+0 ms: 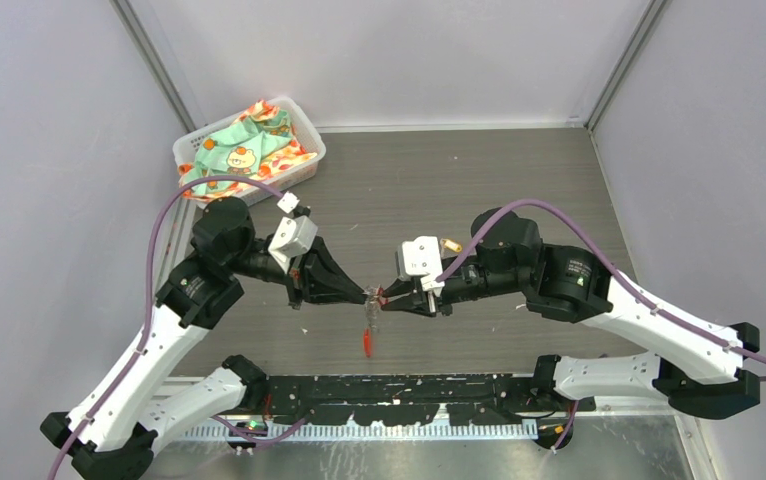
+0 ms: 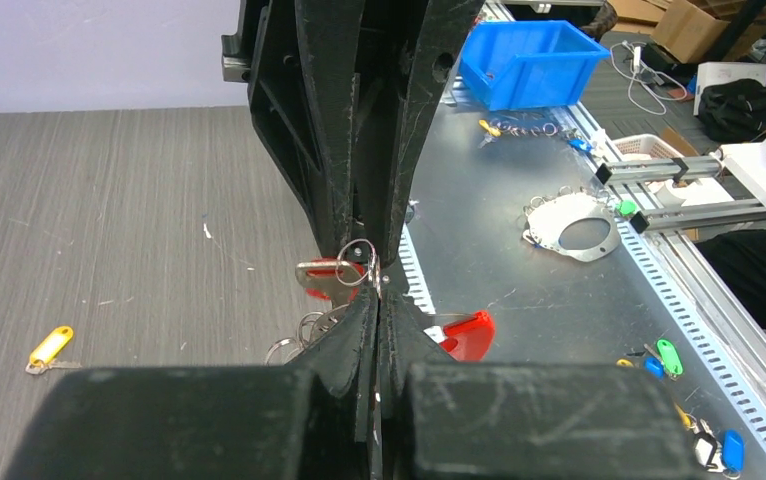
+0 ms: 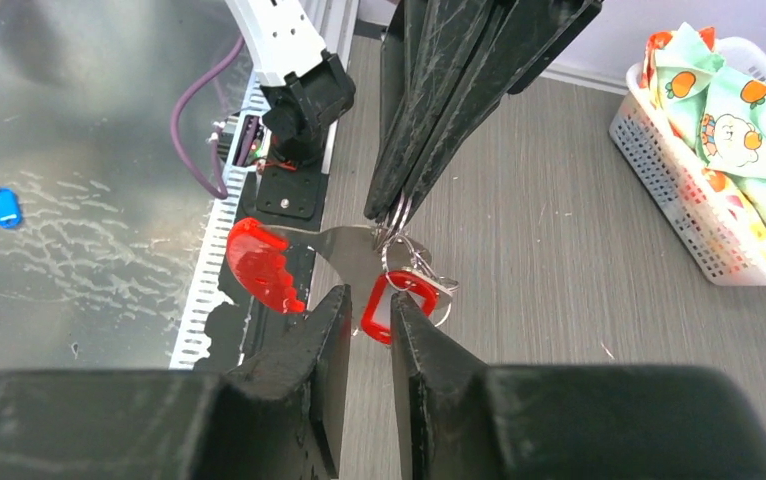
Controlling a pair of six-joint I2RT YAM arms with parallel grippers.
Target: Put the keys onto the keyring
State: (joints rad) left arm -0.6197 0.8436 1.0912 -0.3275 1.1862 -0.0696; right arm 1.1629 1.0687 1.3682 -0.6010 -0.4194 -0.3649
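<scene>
The keyring (image 1: pixel 368 322) hangs above the table between both arms, silvery loops on top and its red crescent (image 3: pixel 259 262) lowest. My left gripper (image 1: pixel 367 293) is shut on its thin metal ring (image 2: pixel 371 262). The red-tagged key (image 3: pixel 394 303) dangles from those loops, right at the tips of my right gripper (image 3: pixel 369 305). Those jaws stand narrowly apart, with table showing through the gap. In the top view my right gripper (image 1: pixel 389 298) meets the left one tip to tip. The yellow-tagged key (image 1: pixel 451 244) lies on the table beyond the right wrist, seen too in the left wrist view (image 2: pixel 49 347).
A white basket (image 1: pixel 304 122) holding a patterned cloth (image 1: pixel 244 150) stands at the back left. A metal plate (image 2: pixel 519 290) runs along the table's near edge, with small coloured tags (image 2: pixel 664 355) lying on it. A blue bin (image 2: pixel 529 60) sits on the metal plate, at its right end.
</scene>
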